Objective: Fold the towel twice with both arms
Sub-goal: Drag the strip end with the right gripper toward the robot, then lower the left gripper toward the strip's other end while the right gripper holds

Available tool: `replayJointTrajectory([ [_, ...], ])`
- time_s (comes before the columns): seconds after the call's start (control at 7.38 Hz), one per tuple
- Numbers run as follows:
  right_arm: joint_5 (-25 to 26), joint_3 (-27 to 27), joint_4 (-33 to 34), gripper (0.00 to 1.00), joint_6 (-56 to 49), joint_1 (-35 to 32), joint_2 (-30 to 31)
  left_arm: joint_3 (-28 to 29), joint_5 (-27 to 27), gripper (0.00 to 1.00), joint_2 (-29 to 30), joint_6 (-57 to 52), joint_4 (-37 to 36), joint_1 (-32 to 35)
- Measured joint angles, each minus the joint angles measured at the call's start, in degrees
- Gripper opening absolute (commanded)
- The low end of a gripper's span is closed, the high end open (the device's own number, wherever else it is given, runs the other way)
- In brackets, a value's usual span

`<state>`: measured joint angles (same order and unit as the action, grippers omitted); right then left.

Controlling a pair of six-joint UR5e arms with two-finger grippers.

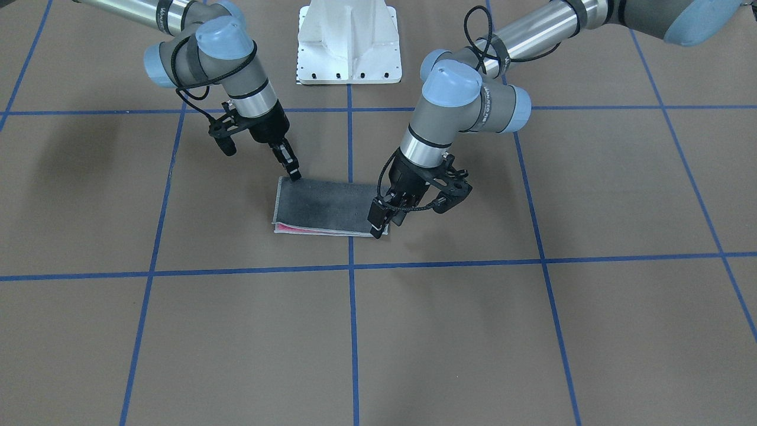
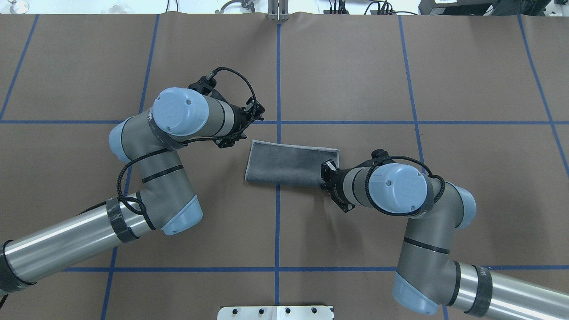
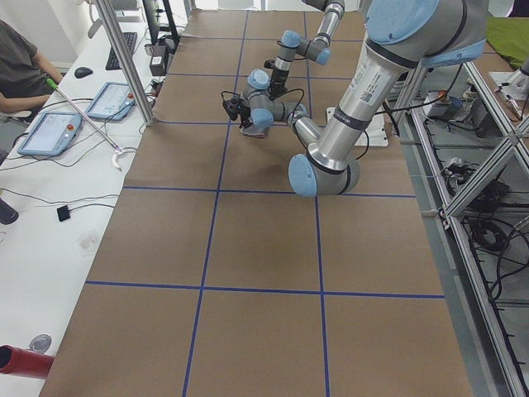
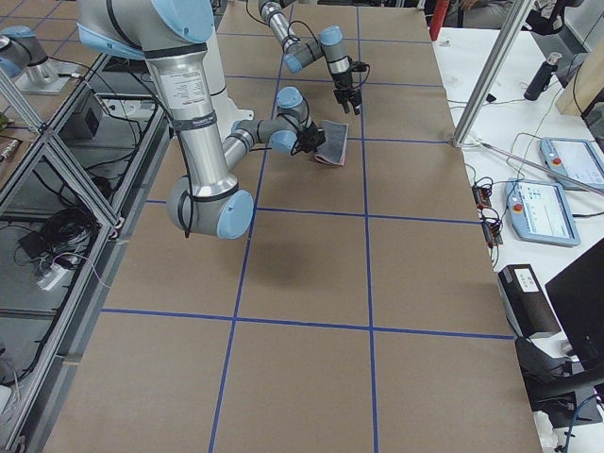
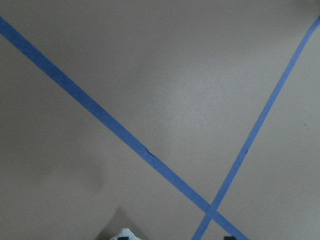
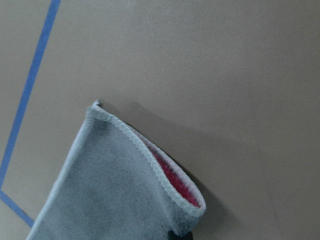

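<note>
Folded towel (image 1: 325, 207), grey face up, lies in front of the white base (image 1: 349, 47). Right gripper (image 1: 294, 173) pinches its base-side corner. Left gripper (image 1: 385, 228), fingers parted, sits at the corner farthest from the base.

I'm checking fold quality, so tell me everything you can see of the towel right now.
The towel is a terry-looking cloth folded once into a flat rectangle on the brown table, dark grey face out, pink showing inside along its light stitched edges. It lies across a blue tape line. The right end effector pinches one corner; the left end effector looks open at the opposite corner.
</note>
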<state>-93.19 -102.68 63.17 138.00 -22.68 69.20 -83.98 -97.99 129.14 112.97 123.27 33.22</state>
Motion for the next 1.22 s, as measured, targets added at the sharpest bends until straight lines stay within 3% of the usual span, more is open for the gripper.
replayJointTrajectory([
  [0.41,-1.3,-8.4,7.7,0.00,1.5,4.6,1.7,-4.1,-1.4,0.70,-0.9,0.4,-0.7,-0.3],
  [0.54,-1.4,-9.6,8.6,0.16,2.3,6.6,1.4,-4.9,-1.9,0.70,-1.6,0.6,-0.8,-0.7],
  [0.68,-1.5,-10.3,8.9,0.99,2.6,8.1,1.2,-5.8,-2.1,0.70,-2.5,0.6,-0.8,-1.1],
  [0.95,-1.3,-11.1,9.5,1.00,2.7,9.3,1.0,-7.1,-2.2,0.65,-4.6,0.7,-0.8,-2.7],
  [1.22,-2.4,-12.4,11.5,1.00,2.0,6.4,0.8,-7.5,-1.8,0.58,-5.4,0.7,-0.8,-6.0],
])
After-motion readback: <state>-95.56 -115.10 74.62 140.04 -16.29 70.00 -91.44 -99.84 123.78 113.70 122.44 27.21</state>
